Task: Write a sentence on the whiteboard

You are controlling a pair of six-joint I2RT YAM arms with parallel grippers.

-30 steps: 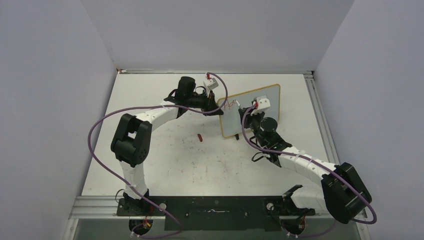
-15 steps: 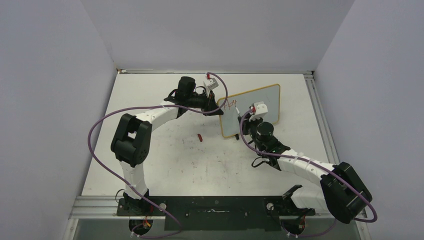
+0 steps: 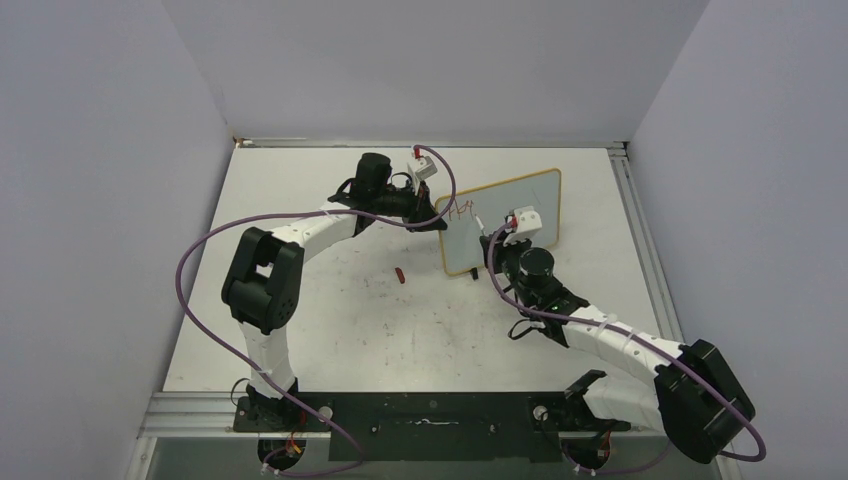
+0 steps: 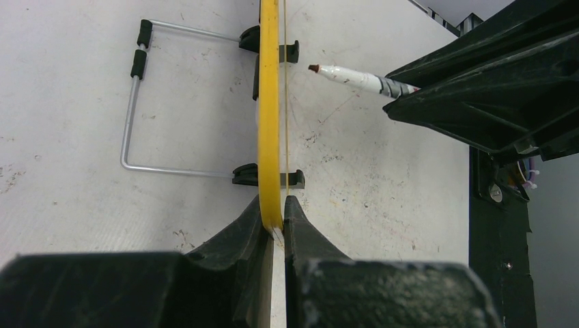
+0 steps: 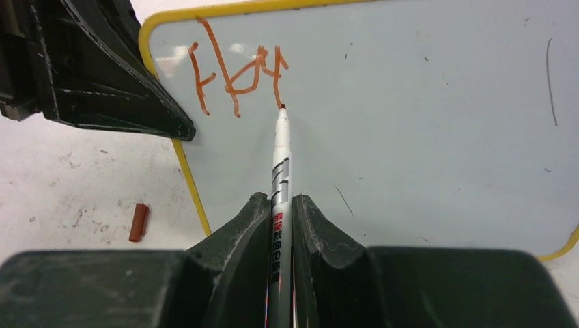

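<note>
The whiteboard [image 3: 515, 205] stands upright on the table, its frame looking yellow. My left gripper [image 3: 438, 216] is shut on the board's left edge [image 4: 269, 102], one finger on each side. My right gripper [image 5: 280, 205] is shut on a white marker [image 5: 280, 160], whose red tip is just off the board face [image 5: 423, 123]. The sentence [image 5: 235, 72] is only a few red strokes at the board's upper left, just above the tip; it also shows in the top view [image 3: 460, 210]. The marker also shows in the left wrist view [image 4: 355, 78].
A small red marker cap [image 3: 400, 275] lies on the table left of the board; it also shows in the right wrist view [image 5: 138, 222]. A wire stand [image 4: 130, 116] with black feet sticks out behind the board. Grey walls enclose the table.
The red writing has gained strokes. My right gripper with the marker has shifted a little toward the near side along the board. The left arm has not moved.
</note>
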